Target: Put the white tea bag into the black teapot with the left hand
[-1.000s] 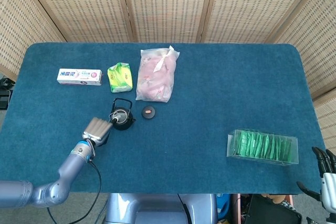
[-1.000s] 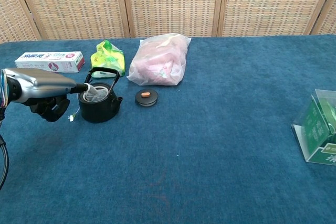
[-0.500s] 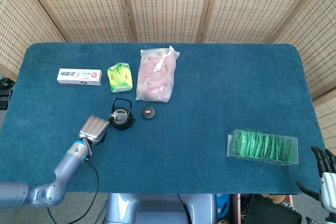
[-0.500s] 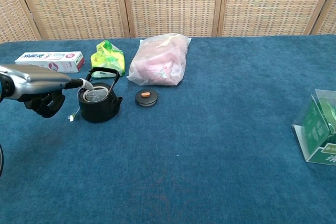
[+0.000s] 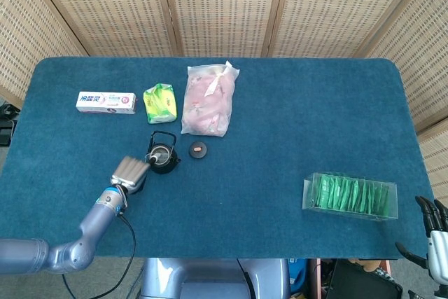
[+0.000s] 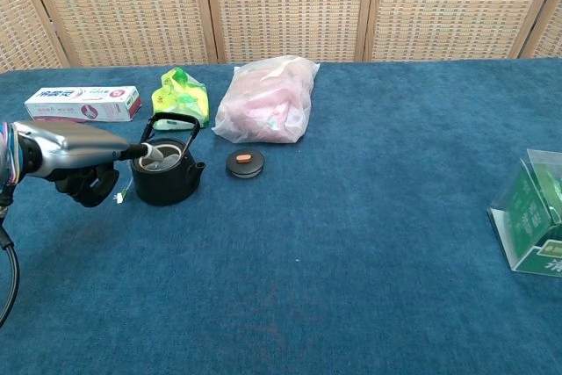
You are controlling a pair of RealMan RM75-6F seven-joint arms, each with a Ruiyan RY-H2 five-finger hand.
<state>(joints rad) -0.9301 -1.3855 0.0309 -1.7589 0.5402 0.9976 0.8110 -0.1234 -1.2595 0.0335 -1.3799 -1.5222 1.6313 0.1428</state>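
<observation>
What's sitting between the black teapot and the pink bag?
The teapot's small round lid lies on the cloth between the black teapot and the pink bag, clearest in the head view.

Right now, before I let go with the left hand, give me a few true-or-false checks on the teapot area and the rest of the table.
1. The black teapot stands upright with its lid off. True.
2. The lid lies left of the teapot. False: it lies on its right, apart from it.
3. The left hand reaches the teapot's mouth, where the white tea bag shows. True.
4. The toothpaste box sits on the pink bag. False: it lies on the cloth, far left.
5. The right hand holds the green sachet box. False: it hangs off the table's edge.
</observation>
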